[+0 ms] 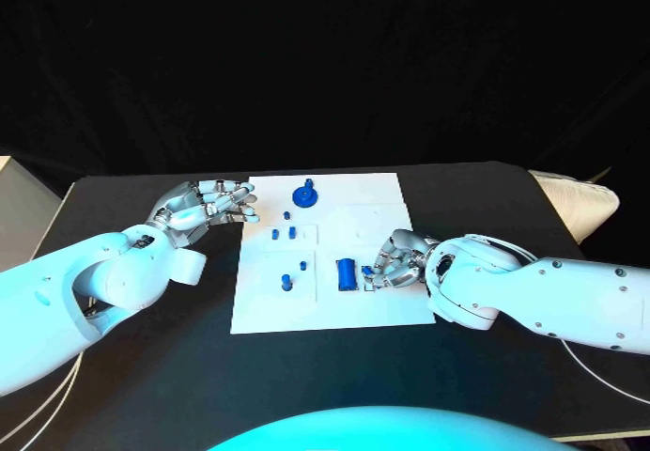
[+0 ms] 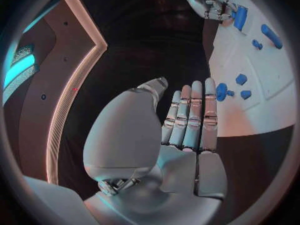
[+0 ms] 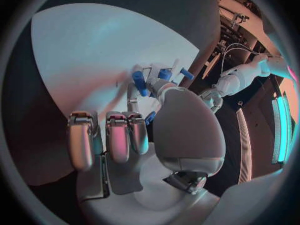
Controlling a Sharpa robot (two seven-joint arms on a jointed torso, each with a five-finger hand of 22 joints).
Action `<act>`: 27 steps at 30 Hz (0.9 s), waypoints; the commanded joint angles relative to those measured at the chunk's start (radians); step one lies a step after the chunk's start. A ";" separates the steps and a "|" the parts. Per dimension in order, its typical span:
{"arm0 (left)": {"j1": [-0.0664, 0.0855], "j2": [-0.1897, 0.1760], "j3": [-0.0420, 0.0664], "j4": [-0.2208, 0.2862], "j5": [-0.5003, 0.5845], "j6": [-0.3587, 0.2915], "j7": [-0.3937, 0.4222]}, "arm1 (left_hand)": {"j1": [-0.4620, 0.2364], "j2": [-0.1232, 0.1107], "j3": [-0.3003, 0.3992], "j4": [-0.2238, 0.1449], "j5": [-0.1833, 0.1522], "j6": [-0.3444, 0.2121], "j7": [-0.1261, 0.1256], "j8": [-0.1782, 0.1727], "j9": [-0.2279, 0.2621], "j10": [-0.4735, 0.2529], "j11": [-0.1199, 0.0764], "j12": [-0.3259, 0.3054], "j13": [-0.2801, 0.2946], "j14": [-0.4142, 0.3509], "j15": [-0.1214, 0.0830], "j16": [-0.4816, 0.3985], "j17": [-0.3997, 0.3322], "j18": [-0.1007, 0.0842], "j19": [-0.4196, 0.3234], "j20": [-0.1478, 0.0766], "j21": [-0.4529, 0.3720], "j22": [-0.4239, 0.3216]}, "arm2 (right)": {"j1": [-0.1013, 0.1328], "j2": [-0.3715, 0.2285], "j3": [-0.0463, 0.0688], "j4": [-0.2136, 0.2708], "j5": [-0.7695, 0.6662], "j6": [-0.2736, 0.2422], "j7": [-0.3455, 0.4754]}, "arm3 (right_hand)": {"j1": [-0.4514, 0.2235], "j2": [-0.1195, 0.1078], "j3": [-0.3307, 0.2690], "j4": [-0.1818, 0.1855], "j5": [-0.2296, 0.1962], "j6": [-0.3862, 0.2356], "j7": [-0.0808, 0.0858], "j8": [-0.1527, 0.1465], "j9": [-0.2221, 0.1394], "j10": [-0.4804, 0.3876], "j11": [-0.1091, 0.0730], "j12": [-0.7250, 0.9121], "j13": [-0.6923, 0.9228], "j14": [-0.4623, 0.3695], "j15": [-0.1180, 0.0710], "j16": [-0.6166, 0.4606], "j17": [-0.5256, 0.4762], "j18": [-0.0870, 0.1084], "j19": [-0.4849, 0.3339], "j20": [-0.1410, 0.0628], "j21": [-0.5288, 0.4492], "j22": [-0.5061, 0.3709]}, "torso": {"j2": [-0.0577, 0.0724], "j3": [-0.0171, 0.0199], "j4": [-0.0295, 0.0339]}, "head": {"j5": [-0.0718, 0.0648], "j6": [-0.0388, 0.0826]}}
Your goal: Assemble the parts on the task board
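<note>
The white task board [image 1: 386, 202] lies in the middle of the black table. A round blue part [image 1: 307, 196] stands near its far edge, several small blue parts [image 1: 286, 280] stand on its left half, and a blue cylinder [image 1: 347, 274] lies near the middle. My right hand [image 1: 397, 263] hovers over the board just right of the cylinder, fingers curled in, with a small blue part [image 3: 150, 117] pinched between thumb and finger. My left hand [image 1: 210, 205] hovers at the board's left edge with slightly bent fingers [image 2: 190, 115] and holds nothing.
The black table [image 1: 162, 376] stretches all round the board. A white padded object [image 1: 582, 202] sits at the table's right edge. In the left wrist view the board [image 2: 250, 110] with its blue parts [image 2: 221, 91] lies beyond my fingertips.
</note>
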 commanded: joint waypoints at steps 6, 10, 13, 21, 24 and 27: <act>0.000 -0.001 0.001 0.004 0.007 0.019 0.000 | 0.004 0.004 -0.001 0.005 0.003 0.008 0.002 0.001 -0.001 0.007 -0.001 -0.006 -0.001 0.001 0.004 -0.006 0.001 0.011 0.008 0.000 -0.004 -0.001 | -0.003 0.007 -0.002 -0.003 0.000 0.036 -0.005 | -0.029 0.009 -0.009 0.001 -0.004 0.013 0.000 0.004 -0.001 0.105 -0.006 0.002 0.263 0.104 -0.006 0.004 0.263 -0.003 0.091 -0.003 -0.001 0.248 | 0.000 -0.0002 0.0004 | 0.000 -0.002; 0.000 -0.001 0.001 0.004 0.007 0.020 0.000 | 0.004 0.004 -0.001 0.005 0.003 0.008 0.002 0.001 -0.001 0.007 -0.001 -0.006 -0.001 0.001 0.004 -0.006 0.001 0.011 0.008 0.000 -0.004 -0.001 | -0.003 0.009 -0.002 -0.003 0.000 0.033 -0.005 | -0.048 0.010 -0.016 0.001 -0.010 0.016 -0.001 0.005 -0.001 0.105 -0.007 0.002 0.263 0.104 -0.007 0.004 0.263 -0.003 0.092 -0.003 0.001 0.249 | 0.000 -0.0002 0.0007 | 0.000 -0.002; 0.000 -0.001 0.001 0.003 0.006 0.020 0.000 | 0.003 0.004 -0.001 0.007 0.003 0.009 0.002 0.001 -0.001 0.008 -0.001 -0.006 -0.001 0.001 0.004 -0.007 0.002 0.011 0.008 0.000 -0.005 -0.002 | -0.003 0.011 -0.002 -0.004 0.001 0.032 -0.004 | -0.061 0.013 -0.019 0.001 -0.015 0.018 -0.002 0.006 0.000 0.105 -0.008 0.002 0.263 0.104 -0.007 0.004 0.263 -0.003 0.092 -0.004 0.002 0.249 | 0.000 0.0002 0.0000 | 0.001 -0.001; 0.000 0.003 0.001 -0.001 0.006 0.021 -0.001 | 0.001 0.005 -0.002 0.009 0.003 0.009 0.001 0.002 -0.001 0.008 -0.001 -0.007 -0.001 0.001 0.004 -0.007 0.002 0.011 0.009 0.000 -0.006 -0.002 | -0.003 0.013 -0.002 -0.002 0.003 0.036 -0.003 | -0.091 0.024 -0.023 0.002 -0.017 0.025 -0.003 0.008 -0.001 0.105 -0.009 0.002 0.263 0.104 -0.008 0.004 0.263 -0.004 0.093 -0.004 0.005 0.250 | 0.001 -0.0003 -0.0001 | -0.002 -0.003; 0.000 0.003 0.000 -0.001 0.006 0.021 -0.001 | 0.001 0.005 -0.002 0.009 0.003 0.009 0.001 0.002 -0.001 0.008 -0.001 -0.007 -0.001 0.001 0.004 -0.007 0.002 0.011 0.009 0.000 -0.006 -0.002 | -0.003 0.014 -0.002 -0.001 0.004 0.035 -0.002 | -0.110 0.021 -0.031 0.002 -0.020 0.026 -0.003 0.008 -0.002 0.105 -0.009 0.002 0.263 0.104 -0.008 0.004 0.263 -0.004 0.092 -0.004 0.005 0.249 | 0.001 0.0003 0.0002 | -0.002 -0.003; 0.000 0.004 0.000 -0.002 0.006 0.021 -0.001 | 0.001 0.005 -0.002 0.009 0.003 0.009 0.001 0.002 -0.001 0.008 -0.001 -0.007 -0.001 0.001 0.004 -0.007 0.002 0.011 0.009 0.000 -0.006 -0.002 | -0.003 0.015 -0.002 -0.001 0.004 0.032 -0.002 | -0.137 0.017 -0.045 0.002 -0.015 0.027 -0.003 0.008 -0.003 0.105 -0.009 0.002 0.263 0.104 -0.008 0.004 0.263 -0.004 0.092 -0.004 0.005 0.249 | 0.000 0.0004 0.0001 | -0.002 -0.004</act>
